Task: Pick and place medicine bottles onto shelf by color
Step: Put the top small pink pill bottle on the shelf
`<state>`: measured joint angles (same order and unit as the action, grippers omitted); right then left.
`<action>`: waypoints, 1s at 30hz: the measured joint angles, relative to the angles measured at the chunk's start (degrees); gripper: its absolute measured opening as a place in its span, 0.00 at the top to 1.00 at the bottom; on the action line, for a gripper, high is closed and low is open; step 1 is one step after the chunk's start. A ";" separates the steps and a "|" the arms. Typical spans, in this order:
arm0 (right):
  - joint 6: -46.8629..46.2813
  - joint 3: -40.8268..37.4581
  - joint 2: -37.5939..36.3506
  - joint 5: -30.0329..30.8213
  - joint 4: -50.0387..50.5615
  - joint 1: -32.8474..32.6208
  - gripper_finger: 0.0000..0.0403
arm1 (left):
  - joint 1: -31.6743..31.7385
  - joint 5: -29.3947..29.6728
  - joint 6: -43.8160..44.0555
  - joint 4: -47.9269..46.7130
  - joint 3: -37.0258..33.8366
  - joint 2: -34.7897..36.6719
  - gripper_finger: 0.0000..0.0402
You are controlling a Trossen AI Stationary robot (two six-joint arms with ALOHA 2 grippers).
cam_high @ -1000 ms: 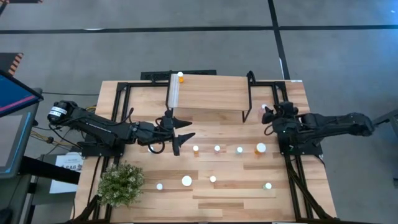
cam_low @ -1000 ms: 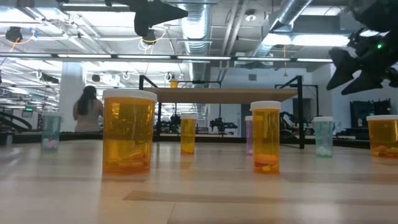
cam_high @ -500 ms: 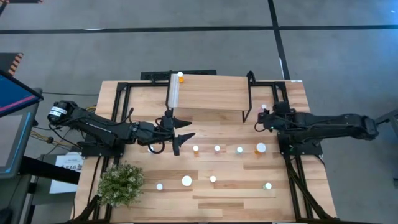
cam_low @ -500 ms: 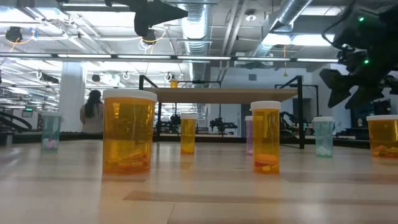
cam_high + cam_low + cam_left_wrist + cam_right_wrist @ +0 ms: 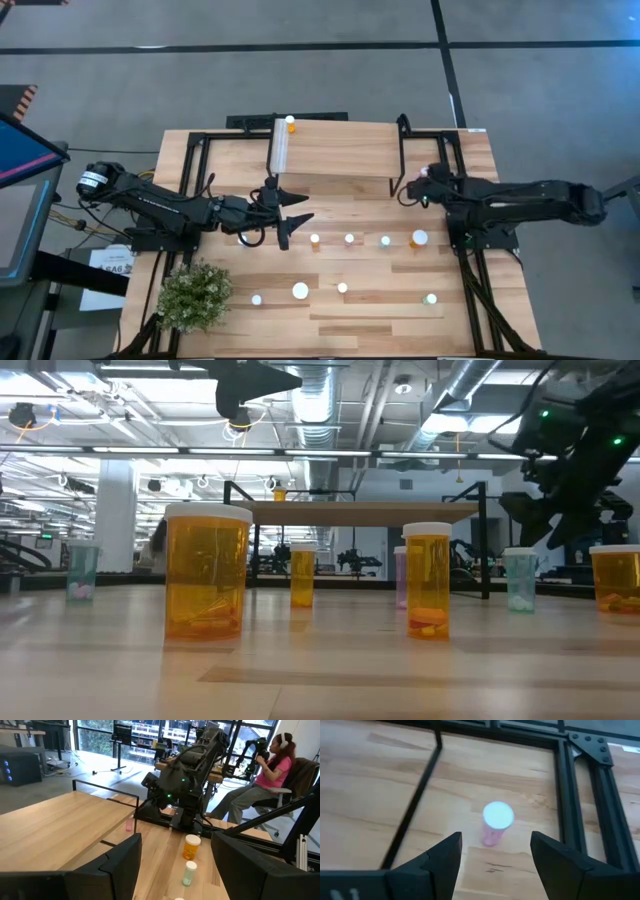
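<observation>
Lining up my right gripper (image 5: 492,855), jaws spread and empty, over the pink bottle (image 5: 495,822) standing on the table beside the shelf's (image 5: 340,148) right leg. Next I judge it must drop around the cap and close; my left gripper (image 5: 290,215) waits open near the shelf's left end.

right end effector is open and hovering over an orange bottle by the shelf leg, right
Not quite. The bottle under the right end effector is pink, not orange. The right wrist view shows its pink body and white cap standing on the table beside the shelf's black leg. The end effector is open above it, as you said.
</observation>
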<state>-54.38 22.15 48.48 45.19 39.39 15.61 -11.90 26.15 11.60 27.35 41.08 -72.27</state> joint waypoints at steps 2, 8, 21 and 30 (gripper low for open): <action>1.60 0.00 1.20 -0.12 -1.32 1.80 0.36 | 0.00 0.00 0.00 0.00 0.00 0.00 0.43; 5.40 0.00 4.74 -1.05 -4.99 5.13 0.36 | 0.00 -0.02 0.00 -0.02 0.00 0.00 0.43; 10.80 0.02 11.04 -4.90 -11.36 9.84 0.36 | 0.00 -0.09 0.00 -0.11 0.00 0.00 0.43; 11.42 0.04 14.81 -4.92 -13.55 12.29 0.36 | 0.00 -0.07 -0.01 -0.13 0.00 0.00 0.43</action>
<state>-42.96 22.20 63.29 40.27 25.84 27.90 -11.90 26.09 11.59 27.22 41.08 -72.27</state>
